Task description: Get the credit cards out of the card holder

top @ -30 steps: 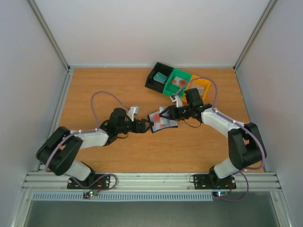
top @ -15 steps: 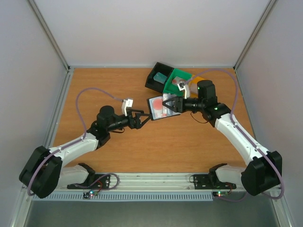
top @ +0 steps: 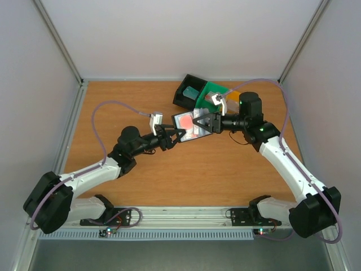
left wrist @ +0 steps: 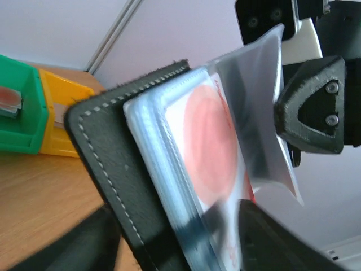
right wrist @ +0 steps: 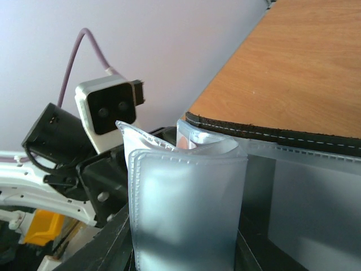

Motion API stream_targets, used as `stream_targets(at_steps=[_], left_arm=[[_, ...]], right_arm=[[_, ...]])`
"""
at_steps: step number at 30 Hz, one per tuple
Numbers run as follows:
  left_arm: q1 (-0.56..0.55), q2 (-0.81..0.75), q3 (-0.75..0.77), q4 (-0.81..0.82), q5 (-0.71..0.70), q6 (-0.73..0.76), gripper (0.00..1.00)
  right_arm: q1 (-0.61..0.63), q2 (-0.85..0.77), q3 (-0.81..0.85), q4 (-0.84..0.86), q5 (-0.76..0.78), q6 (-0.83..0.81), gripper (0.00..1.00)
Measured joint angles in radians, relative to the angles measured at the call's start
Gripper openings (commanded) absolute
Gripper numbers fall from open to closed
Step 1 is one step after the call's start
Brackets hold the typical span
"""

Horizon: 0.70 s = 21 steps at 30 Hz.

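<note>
- The card holder (top: 189, 125) has travelled in the last second. It was low over the middle of the table (top: 197, 175), and now it hangs in the air just short of the trays, opened like a book with its pockets turned toward the left arm.
- The right gripper (top: 202, 121) did the carrying. It is pinched on the holder's clear inner sleeves (right wrist: 186, 214), which bunch up between its fingers in its own camera.
- The left arm has stretched out after it. The left gripper (top: 176, 134) stood wide a moment ago and is drawing in, though the jaws are still apart, with a finger (left wrist: 84, 243) on either side of the holder's lower edge. I cannot tell whether either one touches yet.
- A card with a red disc (left wrist: 211, 144) is still in the front pocket, plain to see behind the clear plastic from the left wrist.
- Two cards look to be out already — a teal card (top: 192, 92) in the black tray (top: 181, 97) and a reddish one (top: 213, 97) in the green tray (top: 217, 90). What the orange tray (left wrist: 59, 110) holds I cannot make out.
- To my eye the holder is being handed over to the left gripper, and the job is partly done.
- The left fingers will have to close on the holder itself, cover and pocket together. Otherwise the whole holder may fall when the right gripper lets go of that thin sleeve.
</note>
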Motion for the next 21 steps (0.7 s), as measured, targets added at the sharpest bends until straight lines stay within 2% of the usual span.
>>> stream_targets(at_steps=[4,5,8,10,11,13,15,17,21], left_arm=[[-0.014,0.001,0.004,0.019,-0.009,0.022,0.04],[-0.024,-0.001,0.004,0.026,-0.006,0.032,0.01],[-0.050,-0.018,0.002,0.052,0.007,0.058,0.00],[-0.058,-0.032,-0.003,0.054,0.008,0.075,0.00],[-0.058,-0.039,-0.007,0.049,0.007,0.082,0.00],[-0.058,-0.052,-0.013,0.030,0.001,0.096,0.00],[-0.060,-0.072,-0.022,-0.005,-0.018,0.111,0.00],[-0.062,-0.086,-0.027,-0.032,-0.041,0.129,0.00],[-0.066,-0.135,-0.058,-0.103,-0.105,0.197,0.00]], right_arm=[[0.000,-0.009,-0.001,0.002,-0.027,-0.003,0.16],[0.000,-0.009,-0.003,0.007,-0.032,-0.003,0.16],[-0.002,-0.009,-0.022,0.039,-0.043,-0.004,0.21],[-0.002,-0.010,-0.029,0.046,-0.053,-0.005,0.36],[-0.002,-0.011,-0.032,0.045,-0.058,-0.008,0.40],[-0.007,-0.016,-0.035,0.040,-0.062,-0.013,0.55],[-0.016,-0.025,-0.040,0.026,-0.072,-0.029,0.66],[-0.028,-0.040,-0.041,-0.024,-0.078,-0.047,0.86],[-0.136,-0.076,-0.013,-0.174,0.051,-0.098,0.87]])
